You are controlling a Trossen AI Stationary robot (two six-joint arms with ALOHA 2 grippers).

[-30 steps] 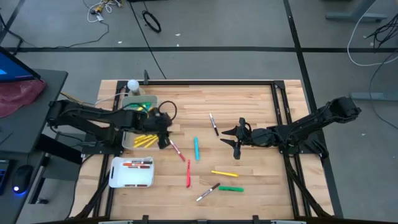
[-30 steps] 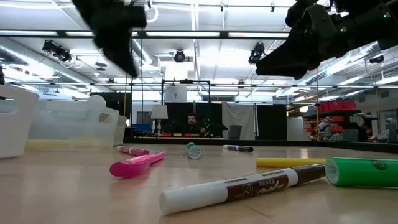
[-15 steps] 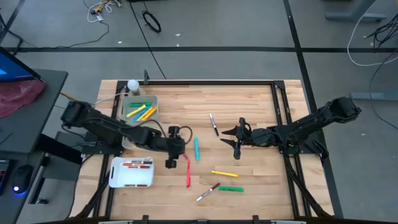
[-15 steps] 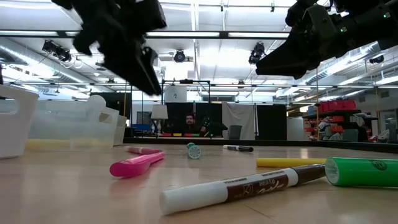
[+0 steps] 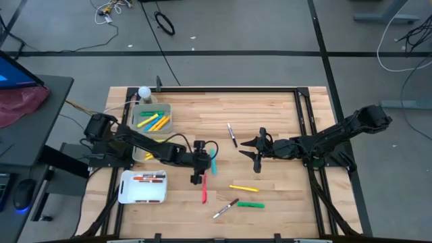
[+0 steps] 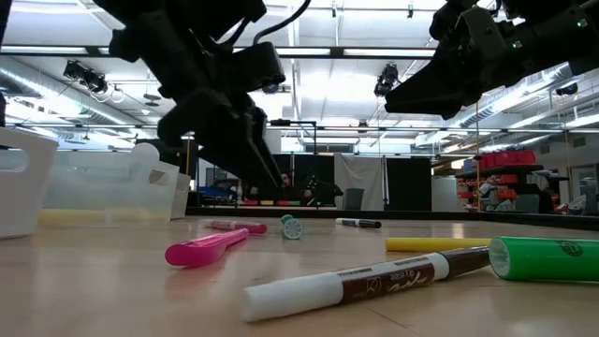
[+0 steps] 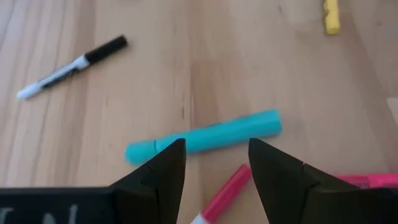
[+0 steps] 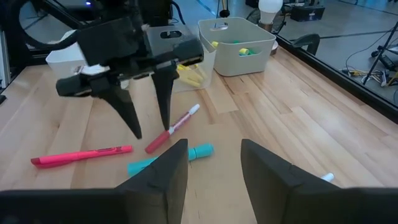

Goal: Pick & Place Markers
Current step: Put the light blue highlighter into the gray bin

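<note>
Several markers lie flat on the wooden table. A light blue one [image 5: 213,162] [image 7: 205,138] is just beyond my left gripper [image 5: 201,169] [image 7: 214,155], which hovers open over a red-and-white marker [image 8: 175,127] [image 7: 224,193]. A pink marker [image 5: 204,190] lies toward the near edge, with a yellow [image 5: 243,188], a green [image 5: 250,204] and a brown-and-white one [image 5: 225,208]. A thin black-and-white pen [image 5: 231,133] lies farther back. My right gripper [image 5: 250,154] [image 8: 214,155] waits open above mid-table, right of the blue marker.
At the table's left stand a clear bin [image 5: 152,118] with yellow and green markers, a second clear bin [image 5: 140,154] with yellow ones, and a white bin [image 5: 143,187] with red ones. A light bulb [image 5: 144,92] stands at the far left corner.
My left gripper has swung away from the clear bins toward the table's middle and slightly toward the near edge, coming down lower over the red-and-white and blue markers. It carries nothing. The red-and-white marker has shifted to the right; the other markers have not moved.
</note>
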